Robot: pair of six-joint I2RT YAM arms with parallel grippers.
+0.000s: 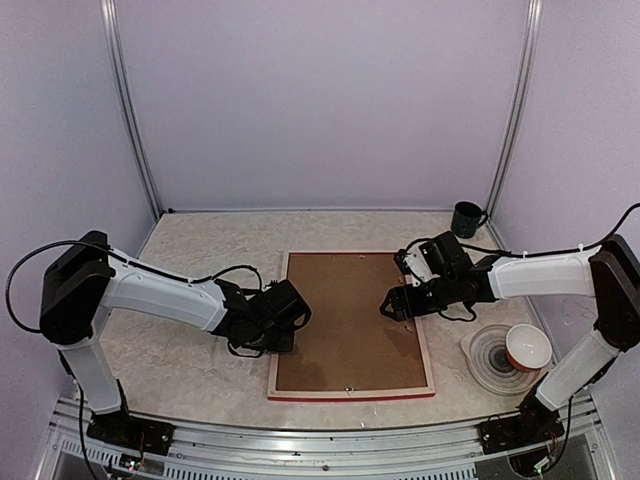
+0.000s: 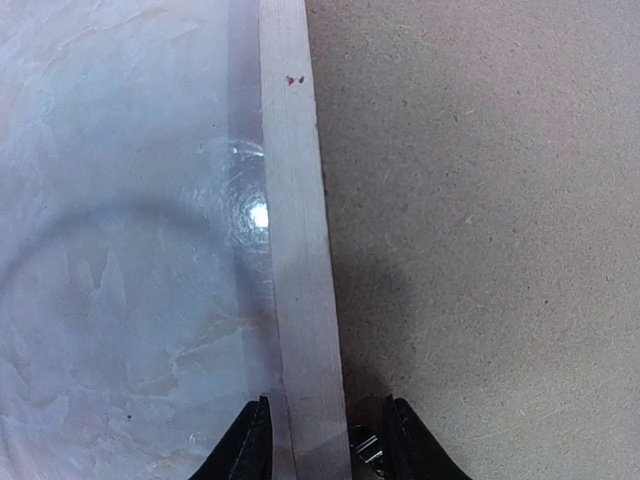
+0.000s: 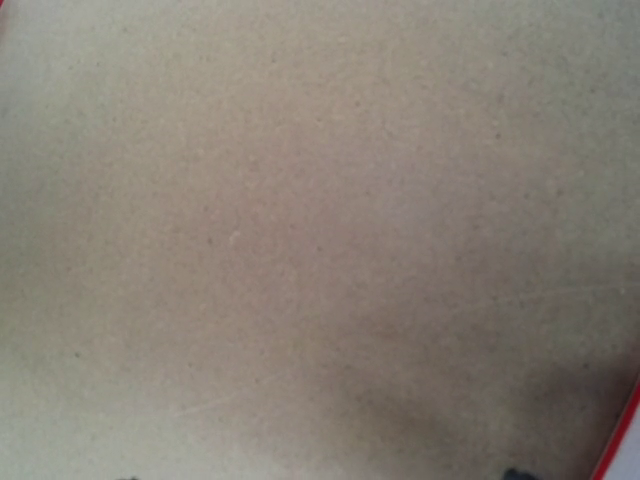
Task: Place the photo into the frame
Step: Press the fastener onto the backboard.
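The frame point(image 1: 350, 396) lies back-up and flat on the table point(image 1: 220, 240), about midway between my two arms. Its rails are pale bare wood, with a thin line of red along the near outer edge. A plain brown backing board point(image 1: 350, 320) fills the opening. The board is matte and finely speckled. On the left rail there are two tiny red flecks point(image 2: 293, 80).

My left pincer point(image 2: 325, 445) stands astride that left rail, one dark finger on the table side and one on the board side. It is partly open, with slim gaps to the wood, and has hold of nothing. A small metal tab point(image 2: 366, 447) sits just inside its right finger.

My right pincer point(image 1: 392, 303) hangs over the right part of the board, spread wide and empty.

A dark green mug point(image 1: 466, 218) stands at the far right. Clear stacked dishes point(image 1: 490, 360) holding a red-and-white cup point(image 1: 528, 347) sit beside the frame's near right corner.
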